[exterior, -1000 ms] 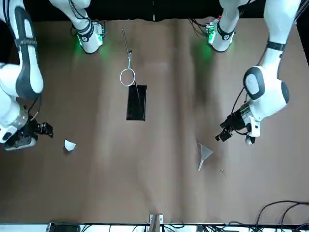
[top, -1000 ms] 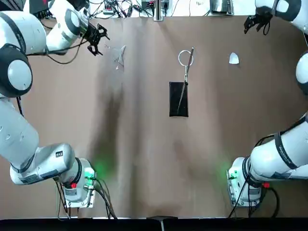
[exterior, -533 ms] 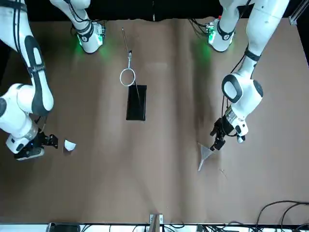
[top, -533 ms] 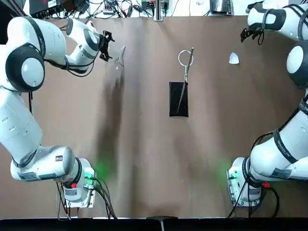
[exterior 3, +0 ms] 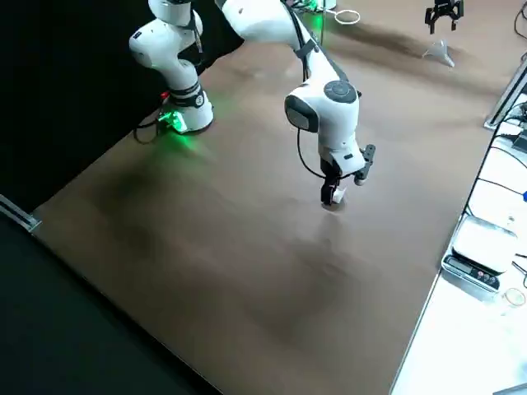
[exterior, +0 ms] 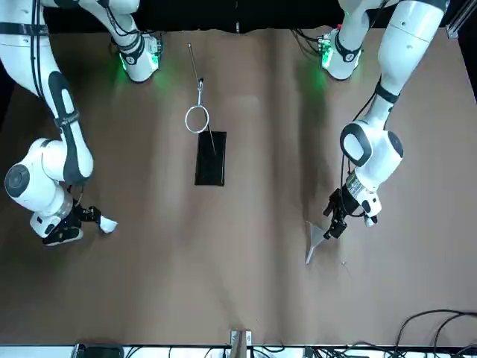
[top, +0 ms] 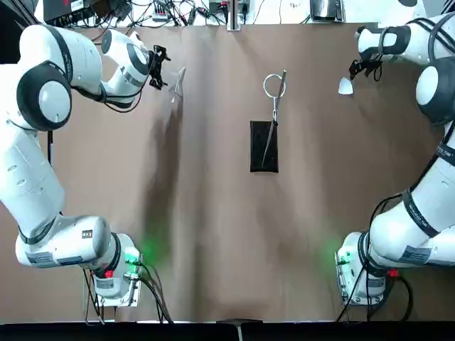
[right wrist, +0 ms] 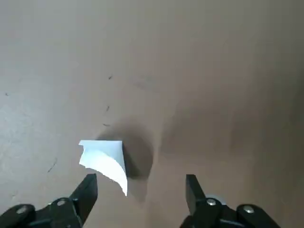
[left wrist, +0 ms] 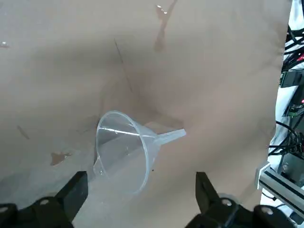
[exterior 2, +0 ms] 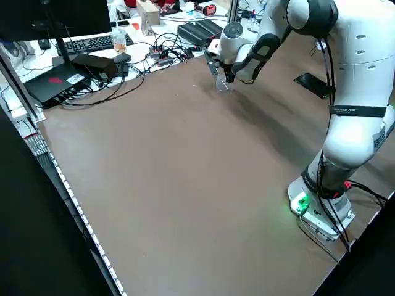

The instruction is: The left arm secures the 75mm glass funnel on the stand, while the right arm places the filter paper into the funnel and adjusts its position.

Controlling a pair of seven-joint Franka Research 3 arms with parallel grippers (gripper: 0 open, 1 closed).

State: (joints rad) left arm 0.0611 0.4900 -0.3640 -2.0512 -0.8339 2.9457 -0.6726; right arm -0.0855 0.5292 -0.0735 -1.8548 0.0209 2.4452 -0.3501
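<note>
Left black two-finger gripper (left wrist: 137,190) hangs spread wide just over the small clear glass funnel (left wrist: 126,149), which lies on its side on the brown table (top: 213,227) at the far left corner, well apart from the black-based stand with its thin rod and wire ring (top: 264,145) at mid-table. Seen from the left wrist, the cone's mouth sits between the two fingers (left wrist: 73,192) while the thin stem points away to one side, so the long axis lies roughly across the gap (a straight drop looks likely to close on the wide cone rather than the stem). Right black gripper (right wrist: 140,190), also spread and holding nothing, hovers at the far right corner with the small folded white filter paper (right wrist: 104,161) lying on the table near one finger, off-centre in its gap; neither piece is lifted yet
</note>
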